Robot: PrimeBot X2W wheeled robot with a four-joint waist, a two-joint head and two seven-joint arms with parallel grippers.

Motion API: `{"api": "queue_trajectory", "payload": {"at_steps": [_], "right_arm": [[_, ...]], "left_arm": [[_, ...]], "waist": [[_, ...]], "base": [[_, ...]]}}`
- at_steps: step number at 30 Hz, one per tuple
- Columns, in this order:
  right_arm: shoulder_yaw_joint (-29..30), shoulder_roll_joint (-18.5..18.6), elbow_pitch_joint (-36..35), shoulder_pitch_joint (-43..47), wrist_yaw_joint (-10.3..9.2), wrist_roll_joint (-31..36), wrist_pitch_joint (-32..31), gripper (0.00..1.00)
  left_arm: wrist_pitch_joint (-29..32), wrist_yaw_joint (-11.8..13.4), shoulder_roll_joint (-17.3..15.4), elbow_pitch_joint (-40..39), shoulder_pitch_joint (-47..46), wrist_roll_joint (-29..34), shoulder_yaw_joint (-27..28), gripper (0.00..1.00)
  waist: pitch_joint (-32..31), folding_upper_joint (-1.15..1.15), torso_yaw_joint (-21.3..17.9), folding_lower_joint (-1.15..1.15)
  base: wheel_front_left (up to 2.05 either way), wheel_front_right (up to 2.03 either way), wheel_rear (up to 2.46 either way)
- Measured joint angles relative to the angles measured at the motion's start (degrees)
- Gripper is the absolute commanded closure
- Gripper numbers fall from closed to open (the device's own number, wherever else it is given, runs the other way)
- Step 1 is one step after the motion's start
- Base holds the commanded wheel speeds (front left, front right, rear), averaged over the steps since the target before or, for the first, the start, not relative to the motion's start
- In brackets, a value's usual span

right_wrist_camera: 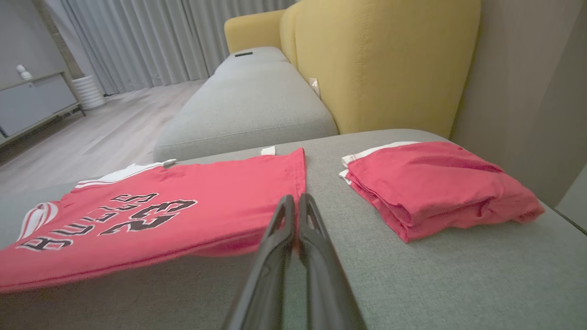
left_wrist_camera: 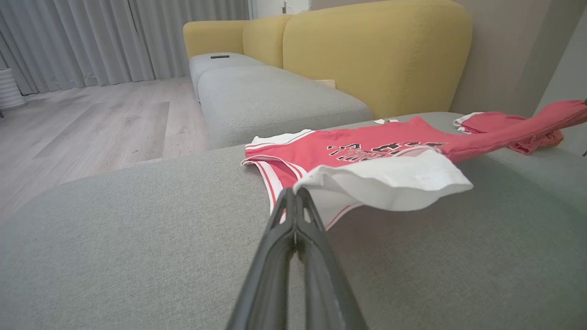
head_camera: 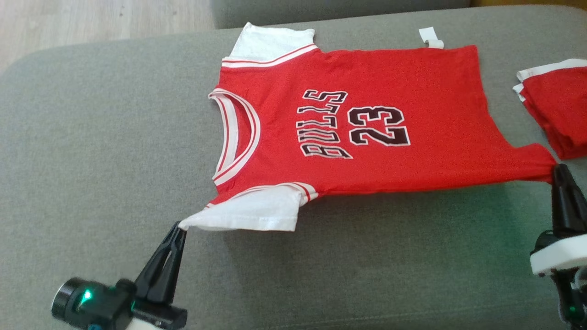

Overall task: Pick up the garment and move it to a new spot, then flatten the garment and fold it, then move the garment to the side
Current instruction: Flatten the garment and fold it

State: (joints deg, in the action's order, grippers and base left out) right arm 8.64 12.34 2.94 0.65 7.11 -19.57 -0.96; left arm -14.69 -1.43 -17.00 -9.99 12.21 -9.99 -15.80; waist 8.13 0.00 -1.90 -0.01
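My left jaws grip the garment [head_camera: 376, 78] by its white sleeve, my right jaws grip its hem corner, just beside the folded red pile [head_camera: 559, 110].

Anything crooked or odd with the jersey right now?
Nothing damaged. The Bulls jersey isn't flat: its near edge hangs lifted between the left gripper, shut on the white sleeve, and the right gripper, shut on the hem corner, stretched to a point.
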Motion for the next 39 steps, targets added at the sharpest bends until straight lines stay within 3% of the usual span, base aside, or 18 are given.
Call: {"api": "queue_trajectory", "payload": {"at_steps": [4,10,23,31,32,33,34,35,36,39], "right_arm": [[0.9,-1.4,-1.2,-0.2,0.0,0.5,-3.5,1.0],[0.7,-2.3,2.8,-4.4,0.0,1.0,-4.8,1.0],[0.0,0.1,16.3,-19.7,0.0,3.0,0.3,1.0],[-1.1,0.3,23.1,-25.0,0.0,3.3,2.6,1.0],[-1.4,0.3,23.7,-25.4,0.0,3.1,3.1,1.0],[-1.7,0.3,24.3,-25.9,0.0,2.8,3.6,0.97],[-1.9,0.3,24.7,-26.2,0.0,2.4,4.2,0.51],[-2.1,0.3,25.0,-26.6,0.0,2.2,5.0,0.0],[-2.6,0.3,25.3,-26.9,0.0,1.8,5.5,0.0],[-3.4,0.3,25.7,-27.1,0.0,1.1,7.4,0.0]], "left_arm": [[0.0,-0.2,1.1,0.7,-3.0,-0.1,-0.3,1.0],[0.1,-1.2,4.5,7.6,-15.6,-1.2,-1.5,1.0],[0.0,-3.7,6.6,20.3,-36.0,1.2,-2.3,1.0],[0.0,-4.3,7.6,26.5,-42.2,3.4,-3.1,1.0],[0.0,-4.4,7.8,27.1,-42.8,3.6,-3.1,0.96],[0.0,-4.6,8.0,27.8,-43.4,3.8,-3.0,0.75],[0.0,-4.6,8.3,28.4,-43.8,3.8,-2.9,0.51],[0.0,-4.7,8.6,29.2,-44.2,3.8,-2.9,0.11],[0.0,-4.7,8.8,29.8,-44.4,3.8,-2.7,0.0],[0.0,-4.3,9.5,29.7,-44.1,3.8,-2.3,0.0]], "waist": [[1.2,0.0,0.2,0.01],[3.9,0.0,0.8,0.02],[10.7,0.0,1.0,0.03],[13.1,0.0,0.8,0.02],[13.3,0.0,0.7,0.02],[13.4,0.0,0.6,0.02],[13.6,0.0,0.6,0.02],[13.6,0.0,0.5,0.02],[13.6,0.0,0.5,0.02],[12.9,0.0,0.4,0.02]], "base": [[0.0,0.0,0.0],[0.0,0.0,0.0],[0.0,0.0,0.0],[0.0,0.0,0.0],[0.0,0.0,0.0],[0.0,0.0,0.0],[0.0,0.0,0.0],[0.0,0.0,0.0],[0.0,0.0,0.0],[0.0,0.0,0.0]]}}
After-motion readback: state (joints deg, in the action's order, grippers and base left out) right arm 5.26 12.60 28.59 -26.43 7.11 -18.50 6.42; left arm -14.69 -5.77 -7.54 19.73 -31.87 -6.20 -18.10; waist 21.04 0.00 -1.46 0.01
